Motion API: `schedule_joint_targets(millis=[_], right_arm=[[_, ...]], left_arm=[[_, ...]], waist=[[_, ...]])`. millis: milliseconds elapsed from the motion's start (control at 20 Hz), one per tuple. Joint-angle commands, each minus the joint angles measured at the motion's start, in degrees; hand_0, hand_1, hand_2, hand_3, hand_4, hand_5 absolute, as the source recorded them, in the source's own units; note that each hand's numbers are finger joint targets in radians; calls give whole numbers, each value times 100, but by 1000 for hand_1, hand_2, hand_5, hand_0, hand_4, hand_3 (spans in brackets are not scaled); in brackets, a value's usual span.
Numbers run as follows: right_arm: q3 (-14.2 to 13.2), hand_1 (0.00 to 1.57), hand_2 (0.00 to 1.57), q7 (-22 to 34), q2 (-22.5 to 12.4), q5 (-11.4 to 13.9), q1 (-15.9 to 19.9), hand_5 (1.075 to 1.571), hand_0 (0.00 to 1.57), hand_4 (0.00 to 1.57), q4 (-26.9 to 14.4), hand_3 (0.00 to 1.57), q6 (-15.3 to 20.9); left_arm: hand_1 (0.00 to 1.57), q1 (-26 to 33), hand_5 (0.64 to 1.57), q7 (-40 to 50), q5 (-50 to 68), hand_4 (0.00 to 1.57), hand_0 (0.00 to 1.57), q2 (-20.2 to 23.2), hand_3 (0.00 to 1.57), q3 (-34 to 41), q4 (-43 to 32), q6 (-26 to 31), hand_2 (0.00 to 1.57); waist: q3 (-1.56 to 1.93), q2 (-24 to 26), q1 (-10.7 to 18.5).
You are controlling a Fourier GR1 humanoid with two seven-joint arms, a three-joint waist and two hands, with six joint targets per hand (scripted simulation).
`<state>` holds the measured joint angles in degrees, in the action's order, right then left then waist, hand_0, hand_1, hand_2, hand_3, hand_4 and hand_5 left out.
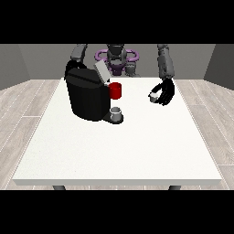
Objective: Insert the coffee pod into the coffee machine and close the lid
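One white desk fills the frame's middle and carries everything. At upper left of centre stands the black coffee machine, its grey lid tilted up, so the chamber seems ready to receive a pod. A red mug sits just to the right of it, a grey cup on its tray. At upper right, the hand at the view's right curls round the small white coffee pod, well apart from the machine. Another hand shows partly behind the machine.
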<state>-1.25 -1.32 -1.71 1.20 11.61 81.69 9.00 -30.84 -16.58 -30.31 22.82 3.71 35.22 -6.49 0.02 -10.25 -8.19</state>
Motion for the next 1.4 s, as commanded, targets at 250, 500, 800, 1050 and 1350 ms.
schedule_joint_targets(millis=[250, 500, 800, 1050, 1350], right_arm=[[-88, 0, 0, 269, -78, -181, 224, 1571, 0, 514, 196, 0, -38], [-27, 0, 0, 25, 146, -70, -22, 1571, 0, 426, -108, 0, 184], [-484, 0, 0, -276, -74, -367, 70, 1571, 0, 445, -937, 0, -50], [-396, 0, 0, -388, -113, -373, 95, 1571, 0, 505, -1054, 0, -228], [-314, 0, 0, -291, -36, -274, 487, 1571, 0, 443, -1067, 0, -61]], left_arm=[[1028, -248, 1571, -226, -512, 287, 1028, 309, 890, -64, -544, -268, 1112], [1317, -187, 1571, -563, -566, 548, 1317, 33, 1407, -208, -361, -94, 1430], [1388, -958, 1571, -115, -480, 583, 1388, -47, 1353, -380, 268, 836, 1408], [1258, -1267, 1571, -166, -416, 529, 1258, 120, 1297, -232, 400, 1116, 1321], [1256, -1858, 1571, 479, -460, 545, 1256, -38, 1292, -133, 438, 1263, 1331]], waist=[[-5, -169, -111], [-4, 155, 112], [3, 552, 278], [-1, 462, 186], [-1, 369, -6]])
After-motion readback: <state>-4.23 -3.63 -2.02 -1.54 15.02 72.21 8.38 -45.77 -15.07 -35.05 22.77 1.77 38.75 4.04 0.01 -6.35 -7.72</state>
